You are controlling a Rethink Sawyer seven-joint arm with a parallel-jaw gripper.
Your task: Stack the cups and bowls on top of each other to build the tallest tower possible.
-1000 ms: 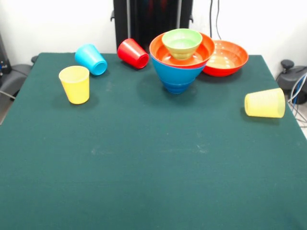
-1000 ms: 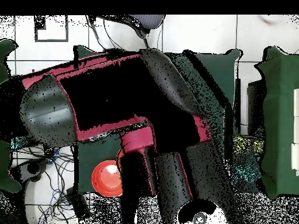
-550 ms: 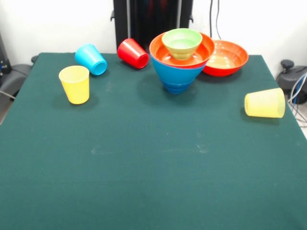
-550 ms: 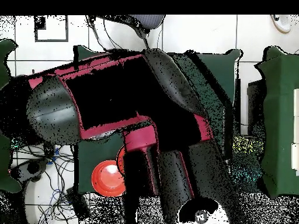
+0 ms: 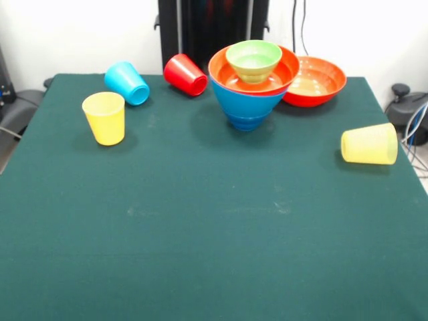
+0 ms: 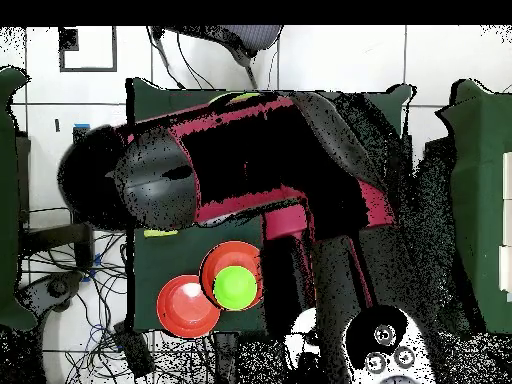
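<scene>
One small green bowl inside the tower.

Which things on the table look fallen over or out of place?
Three plastic cups lie on their sides: the light blue cup, the red cup and the ribbed pale yellow cup. The opaque yellow cup stands upright.

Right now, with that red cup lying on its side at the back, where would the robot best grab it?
Probably across the middle of its tapered body, coming straight down from above. The red cup lies tipped over, its open mouth facing the table's back left, so its rounded sides are exposed. The blue cup and the bowl stack sit apart from it, leaving room either side.
</scene>
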